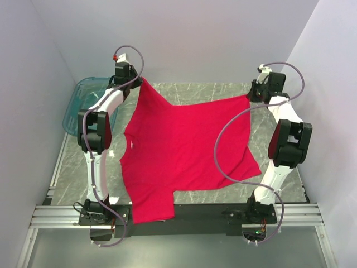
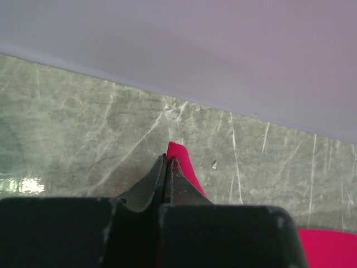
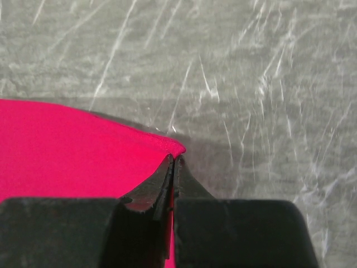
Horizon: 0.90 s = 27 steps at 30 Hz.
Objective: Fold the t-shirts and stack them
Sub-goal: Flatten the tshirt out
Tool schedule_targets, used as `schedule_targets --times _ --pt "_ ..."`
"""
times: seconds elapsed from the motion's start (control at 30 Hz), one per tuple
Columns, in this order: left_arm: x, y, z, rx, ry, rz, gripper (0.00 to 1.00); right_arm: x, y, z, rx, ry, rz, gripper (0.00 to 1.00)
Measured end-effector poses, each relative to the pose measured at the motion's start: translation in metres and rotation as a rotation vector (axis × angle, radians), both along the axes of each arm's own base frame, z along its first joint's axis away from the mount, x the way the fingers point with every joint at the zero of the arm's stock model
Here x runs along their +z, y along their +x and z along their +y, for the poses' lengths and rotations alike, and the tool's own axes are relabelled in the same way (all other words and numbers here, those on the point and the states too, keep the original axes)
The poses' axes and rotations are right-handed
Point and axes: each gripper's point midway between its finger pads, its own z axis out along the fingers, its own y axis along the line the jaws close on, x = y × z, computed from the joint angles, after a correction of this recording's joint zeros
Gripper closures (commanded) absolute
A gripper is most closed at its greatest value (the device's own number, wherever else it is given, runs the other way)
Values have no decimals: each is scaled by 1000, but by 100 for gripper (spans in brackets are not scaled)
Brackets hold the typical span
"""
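Red cloth fills the middle of your workspace. The t-shirt (image 1: 184, 151) lies sideways on the table (image 1: 189, 92), collar toward your left arm and hem toward your right. Its near sleeve laps over the black plate (image 1: 206, 212) between the arm bases.

Your left arm runs up the left side with a sharp bend at the elbow. The left gripper (image 2: 168, 162) is clenched on the tip of the far sleeve, with cloth pinched between its closed jaws. Your right arm stands folded on the right side. The right gripper (image 3: 173, 159) is clamped on the far hem corner, and the far edge is drawn out between the two.

The tabletop is grey-green marble with pale veins. Plain lilac walls (image 1: 184, 33) close in three sides. A see-through teal tub (image 1: 83, 97) sits in the far left corner, beside your left arm.
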Motion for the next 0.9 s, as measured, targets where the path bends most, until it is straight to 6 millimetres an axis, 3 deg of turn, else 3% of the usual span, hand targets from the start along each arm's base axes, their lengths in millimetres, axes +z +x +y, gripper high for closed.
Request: schedule_targets --times 0.1,0.23,0.33,0.47,0.57,0.63,0.67,0.73,0.87,0.9 --pt "-2 0 6 7 6 12 100 5 9 0 -2 8 -7 100" --pt "15 5 8 -3 12 -13 100 3 19 1 -5 17 -5 100" --pt "25 9 8 -14 8 -42 100 -5 17 2 -7 28 22 100" --pt "20 -2 -2 -79 -17 -40 99 -2 9 12 38 55 23 100" --pt "20 -43 -6 -131 -35 -15 99 7 -39 29 100 73 29 100" --pt "44 -81 -5 -147 -42 -37 99 39 -88 43 146 62 -13 100" --pt "68 -102 -3 -150 -44 -71 99 61 -107 48 166 44 -62 100" --pt "135 -143 2 -148 -46 -204 99 131 -146 56 198 -16 -243 100" --pt "330 -265 18 -134 -56 -682 99 300 -249 74 215 -182 -699 100" --pt "383 -311 25 -124 -59 -834 99 343 -281 80 213 -217 -807 100"
